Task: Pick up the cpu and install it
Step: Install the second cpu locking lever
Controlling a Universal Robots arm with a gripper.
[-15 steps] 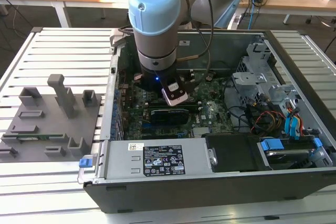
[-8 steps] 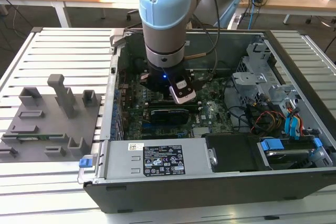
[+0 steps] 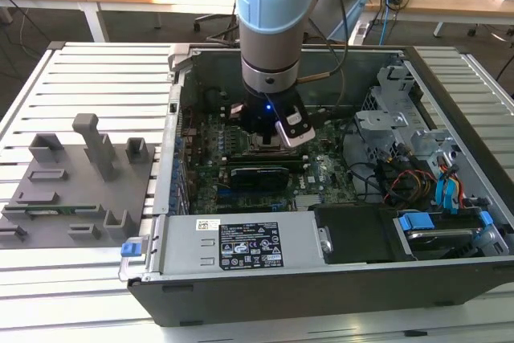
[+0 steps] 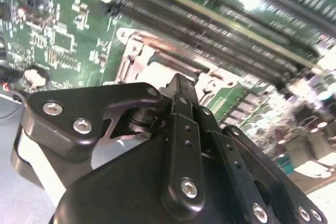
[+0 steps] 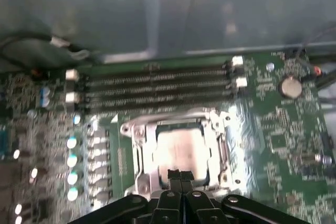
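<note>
One cpu (image 5: 179, 152) lies in its socket just beneath the closed, empty hand (image 5: 181, 173).

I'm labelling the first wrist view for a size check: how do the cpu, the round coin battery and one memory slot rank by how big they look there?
1. Memory slot: longest, though thin.
2. cpu: broad square sitting in its socket; it may cover more area than the slot, so these two are close.
3. Coin battery: clearly smallest.
</note>
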